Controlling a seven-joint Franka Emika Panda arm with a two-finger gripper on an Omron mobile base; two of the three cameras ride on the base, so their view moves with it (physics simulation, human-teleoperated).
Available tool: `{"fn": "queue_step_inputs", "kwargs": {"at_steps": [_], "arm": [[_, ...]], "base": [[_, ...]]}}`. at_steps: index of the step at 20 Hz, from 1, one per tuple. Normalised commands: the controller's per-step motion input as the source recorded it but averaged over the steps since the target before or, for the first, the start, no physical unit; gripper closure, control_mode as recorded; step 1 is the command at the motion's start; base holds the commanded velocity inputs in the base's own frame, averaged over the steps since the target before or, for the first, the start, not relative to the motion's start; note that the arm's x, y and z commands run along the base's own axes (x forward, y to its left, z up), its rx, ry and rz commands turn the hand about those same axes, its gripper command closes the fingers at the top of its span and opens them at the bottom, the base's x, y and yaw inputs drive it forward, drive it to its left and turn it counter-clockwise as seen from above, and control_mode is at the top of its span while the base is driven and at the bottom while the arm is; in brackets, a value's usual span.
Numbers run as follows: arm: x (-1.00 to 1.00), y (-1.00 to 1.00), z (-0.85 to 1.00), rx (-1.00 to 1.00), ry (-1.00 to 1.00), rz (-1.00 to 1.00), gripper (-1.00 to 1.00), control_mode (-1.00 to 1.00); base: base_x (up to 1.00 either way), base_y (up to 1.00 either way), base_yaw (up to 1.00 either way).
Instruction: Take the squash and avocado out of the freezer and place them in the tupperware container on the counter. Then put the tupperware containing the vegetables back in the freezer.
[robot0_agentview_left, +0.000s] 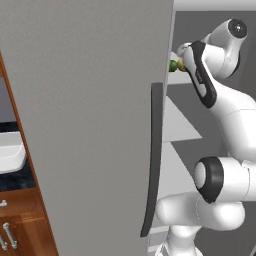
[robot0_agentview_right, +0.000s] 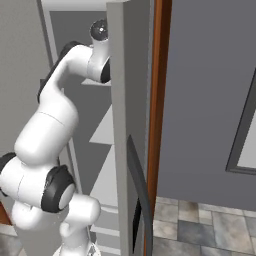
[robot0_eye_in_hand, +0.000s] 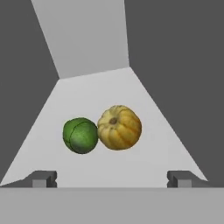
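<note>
In the hand view the dark-green avocado (robot0_eye_in_hand: 80, 135) and the lumpy yellow-tan squash (robot0_eye_in_hand: 119, 127) lie touching side by side on a pale shelf (robot0_eye_in_hand: 144, 166) inside the freezer (robot0_eye_in_hand: 175, 52). My gripper (robot0_eye_in_hand: 112, 179) is open, a little short of them, with the pair between the lines of its two fingertips (robot0_eye_in_hand: 43, 178) and nothing held. In the left base view the arm reaches past the open freezer door (robot0_agentview_left: 90, 125), and the avocado (robot0_agentview_left: 173, 65) peeks out beside the wrist. The white tupperware container (robot0_agentview_left: 10, 152) sits on the dark counter (robot0_agentview_left: 15, 182) at far left.
The open grey door with its dark handle strip (robot0_agentview_left: 155, 160) stands between the arm and the counter. Brown cabinets with silver handles (robot0_agentview_left: 10, 235) are below the counter. Lower pale shelves (robot0_agentview_left: 177, 120) sit under the arm. A door edge (robot0_agentview_right: 127, 100) and a wooden post (robot0_agentview_right: 159, 100) flank the arm's right.
</note>
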Motion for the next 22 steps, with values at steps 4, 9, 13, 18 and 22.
{"fn": "queue_step_inputs", "kwargs": {"at_steps": [4,9,13,18,22], "arm": [[0.29,-0.25,-0.18,0.01,0.06,0.00,-1.00,-1.00],[0.37,-0.06,-0.20,0.04,0.06,0.00,-1.00,-1.00],[0.39,0.00,-0.18,0.07,0.04,0.00,-1.00,-1.00],[0.30,0.00,-0.20,0.07,0.04,0.00,-1.00,-1.00],[0.34,0.00,-0.17,0.06,0.02,0.00,-1.00,-1.00]], "base": [[0.00,0.00,0.00],[0.00,0.00,0.00],[0.00,0.00,0.00],[0.00,0.00,0.00],[0.00,0.00,0.00]]}}
